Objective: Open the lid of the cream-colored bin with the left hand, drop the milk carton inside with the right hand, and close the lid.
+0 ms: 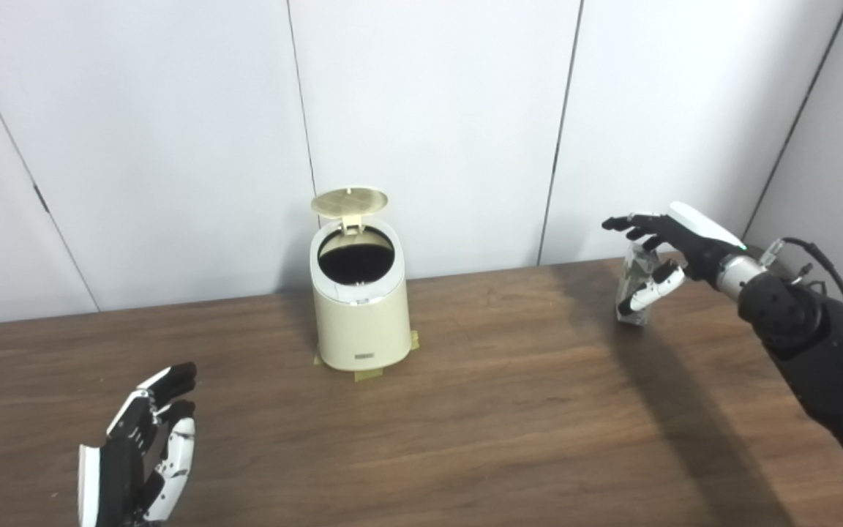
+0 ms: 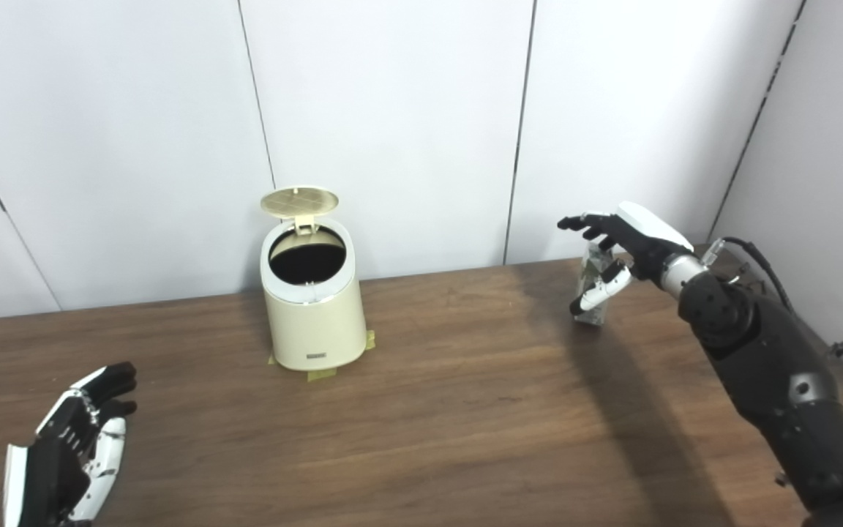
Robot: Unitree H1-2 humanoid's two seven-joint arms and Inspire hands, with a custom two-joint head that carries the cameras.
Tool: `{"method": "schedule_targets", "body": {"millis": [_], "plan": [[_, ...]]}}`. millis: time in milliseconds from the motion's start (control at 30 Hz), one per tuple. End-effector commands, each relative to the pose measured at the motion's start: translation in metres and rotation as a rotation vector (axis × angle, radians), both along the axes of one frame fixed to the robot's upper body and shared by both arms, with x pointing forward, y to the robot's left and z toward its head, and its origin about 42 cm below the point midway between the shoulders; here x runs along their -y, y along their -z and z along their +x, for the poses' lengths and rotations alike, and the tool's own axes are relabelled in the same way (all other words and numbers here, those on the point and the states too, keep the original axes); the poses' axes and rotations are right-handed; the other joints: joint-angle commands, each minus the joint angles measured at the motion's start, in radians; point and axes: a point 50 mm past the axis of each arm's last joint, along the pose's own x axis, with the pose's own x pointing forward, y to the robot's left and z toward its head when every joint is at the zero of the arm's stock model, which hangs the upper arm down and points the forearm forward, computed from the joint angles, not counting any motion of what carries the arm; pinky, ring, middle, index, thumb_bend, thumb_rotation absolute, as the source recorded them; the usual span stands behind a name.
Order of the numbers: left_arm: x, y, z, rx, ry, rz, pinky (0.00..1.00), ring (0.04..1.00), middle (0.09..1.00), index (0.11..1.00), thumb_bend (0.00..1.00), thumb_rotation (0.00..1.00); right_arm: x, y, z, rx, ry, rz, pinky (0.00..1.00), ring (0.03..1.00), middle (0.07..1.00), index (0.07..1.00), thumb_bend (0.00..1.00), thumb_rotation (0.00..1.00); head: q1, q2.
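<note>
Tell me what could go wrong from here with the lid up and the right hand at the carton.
1. The right hand is open around the milk carton, fingers over its top, thumb at its side; a loose close could tip it on the table.
2. The lid stands open unheld, the left hand low and far from the bin; it might fall shut.
3. The bin's mouth looks narrow, so a tilted carton could catch the rim.

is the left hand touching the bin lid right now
Apart. The left eye view shows the left hand low at the table's near edge, with bare wood between it and the cream-colored bin, whose lid stands open.
</note>
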Motion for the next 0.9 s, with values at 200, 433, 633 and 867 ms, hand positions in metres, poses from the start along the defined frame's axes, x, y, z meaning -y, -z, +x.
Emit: {"method": "schedule_targets", "body": {"millis": [200, 433, 633, 867], "plan": [[-0.014, 0.011, -0.001, -0.021, -0.004, 0.074, 0.69, 0.768, 0.776, 0.741, 0.15, 0.48, -0.002, -0.057, -0.002, 0.147, -0.026, 0.037, 0.78, 0.811, 0.799, 0.781, 1.00, 0.04, -0.006, -0.007], [-0.013, 0.013, 0.003, -0.029, -0.014, 0.080, 0.68, 0.761, 0.769, 0.739, 0.15, 0.50, -0.004, -0.061, -0.005, 0.167, -0.046, 0.061, 0.77, 0.805, 0.795, 0.786, 1.00, 0.05, -0.005, -0.014], [-0.012, 0.012, 0.002, -0.021, -0.011, 0.088, 0.67, 0.756, 0.764, 0.736, 0.14, 0.51, -0.005, -0.065, -0.004, 0.181, -0.056, 0.001, 0.75, 0.791, 0.790, 0.788, 1.00, 0.06, -0.003, -0.015], [-0.012, 0.011, 0.001, -0.025, -0.010, 0.081, 0.68, 0.759, 0.766, 0.739, 0.13, 0.44, -0.009, -0.076, 0.007, 0.117, 0.004, -0.211, 0.68, 0.780, 0.815, 0.797, 1.00, 0.05, -0.012, -0.012]]}}
